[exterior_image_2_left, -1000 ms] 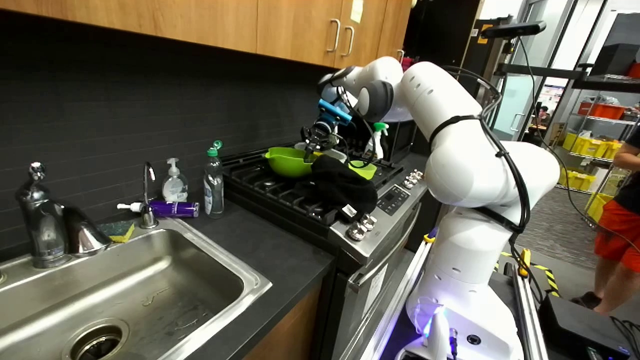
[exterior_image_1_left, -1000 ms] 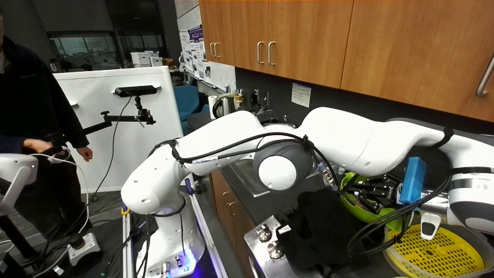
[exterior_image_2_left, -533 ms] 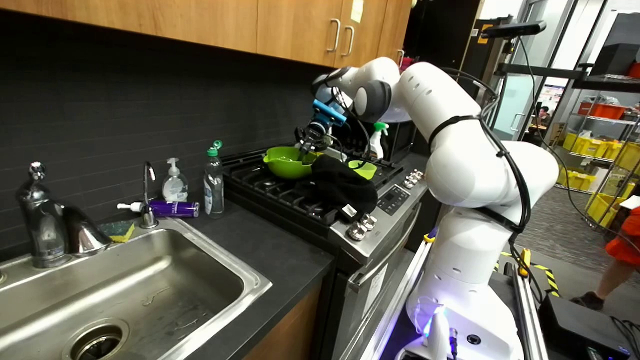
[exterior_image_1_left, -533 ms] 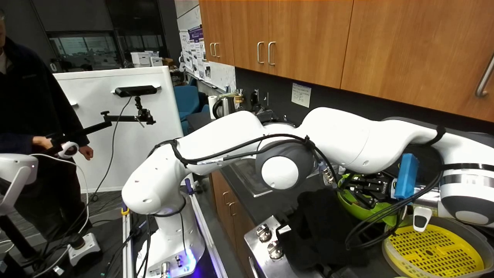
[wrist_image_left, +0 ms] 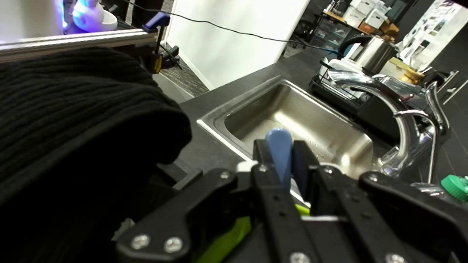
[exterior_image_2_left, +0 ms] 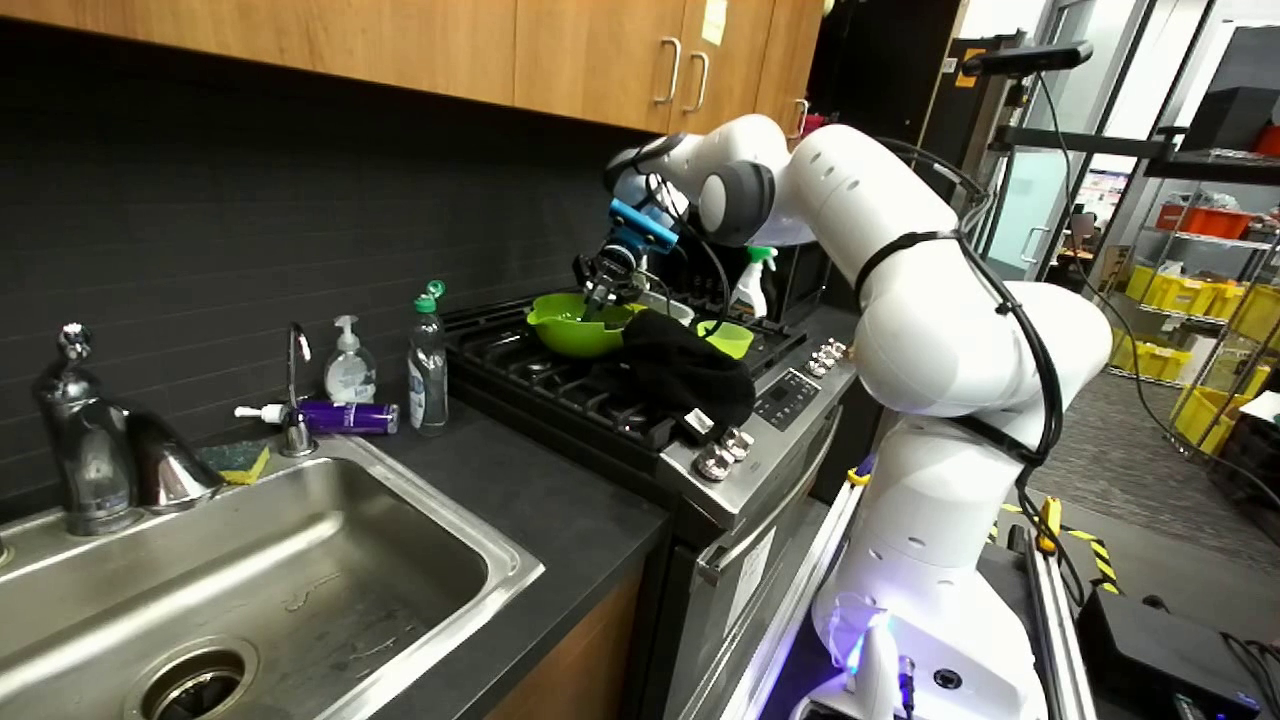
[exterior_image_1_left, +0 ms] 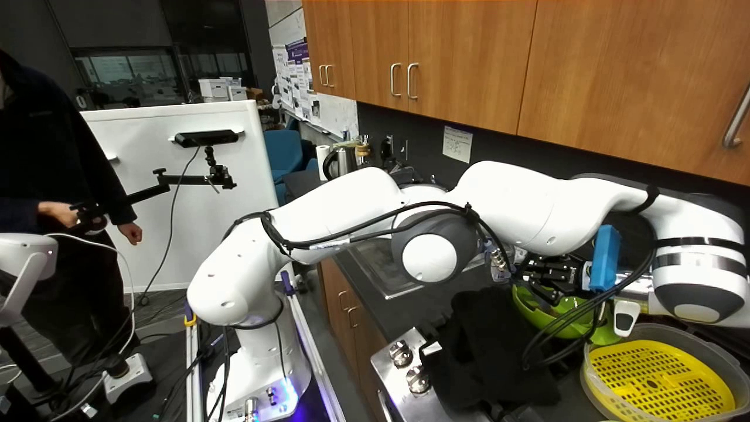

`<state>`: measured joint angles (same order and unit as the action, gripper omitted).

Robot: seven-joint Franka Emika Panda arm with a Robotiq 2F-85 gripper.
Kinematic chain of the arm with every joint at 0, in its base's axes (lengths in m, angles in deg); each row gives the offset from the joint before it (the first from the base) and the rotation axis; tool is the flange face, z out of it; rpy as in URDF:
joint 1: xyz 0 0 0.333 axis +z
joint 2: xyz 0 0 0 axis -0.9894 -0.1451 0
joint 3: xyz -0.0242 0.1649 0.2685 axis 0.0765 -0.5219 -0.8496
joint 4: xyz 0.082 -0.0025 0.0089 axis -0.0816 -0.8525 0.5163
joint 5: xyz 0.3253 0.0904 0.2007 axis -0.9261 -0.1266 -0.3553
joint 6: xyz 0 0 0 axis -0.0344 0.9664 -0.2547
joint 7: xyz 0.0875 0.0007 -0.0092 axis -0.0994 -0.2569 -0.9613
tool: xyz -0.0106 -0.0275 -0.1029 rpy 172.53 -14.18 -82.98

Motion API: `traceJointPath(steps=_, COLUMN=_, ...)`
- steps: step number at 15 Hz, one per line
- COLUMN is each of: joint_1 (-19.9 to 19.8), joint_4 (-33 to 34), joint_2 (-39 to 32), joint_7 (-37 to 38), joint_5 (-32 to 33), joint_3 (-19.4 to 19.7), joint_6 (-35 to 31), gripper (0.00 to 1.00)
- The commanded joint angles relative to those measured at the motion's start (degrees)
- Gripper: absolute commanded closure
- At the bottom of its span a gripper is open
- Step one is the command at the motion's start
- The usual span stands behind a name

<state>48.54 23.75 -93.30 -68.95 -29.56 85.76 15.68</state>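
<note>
- One Robotiq gripper has its black fingers drawn nearly together, pinching a blue round-ended object between them.
- The rounded end of that blue object shows just past the fingertips in the wrist view; it narrows between the fingers, and its lower part is hidden.
- In an exterior view the gripper hangs tilted over the mouth of a green bowl, so the blue object is at that mouth too; whether the fingertips dip below the rim, I cannot tell.
- The green bowl stands upright on the grates of a gas stove.
- Black ribbed knit fabric lies heaped beside the bowl, reaching close to the control knobs.
- A clear round tub with a yellow perforated basket inside it sits near the bowl.
- A blue block is mounted behind the gripper on the white arm.
- The dark bench runs from the stove to a steel sink; a green-capped dish soap bottle and a pump bottle stand upright, while a purple bottle lies on its side.
- A person in dark clothing stands in front of a whiteboard.
</note>
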Motion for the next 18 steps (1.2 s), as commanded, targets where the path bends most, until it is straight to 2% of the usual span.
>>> traceJointPath(steps=1, joint_1=0.4, joint_4=0.1, joint_2=1.3, joint_7=-1.1, joint_5=2.2, joint_3=1.0, joint_6=0.2, gripper=0.95)
traceJointPath(steps=8, joint_1=-0.1, joint_4=0.5, joint_2=5.2, joint_7=-4.6, joint_5=5.4, joint_3=3.6, joint_6=-2.5, gripper=0.95)
traceJointPath(steps=14, joint_1=0.2, joint_4=-2.7, joint_2=7.5, joint_7=-7.3, joint_5=6.8, joint_3=5.6, joint_6=-6.7, gripper=0.95)
traceJointPath(steps=18, joint_1=1.4, joint_4=-8.1, joint_2=10.0, joint_7=-8.5, joint_5=7.0, joint_3=6.7, joint_6=-8.5, gripper=0.95)
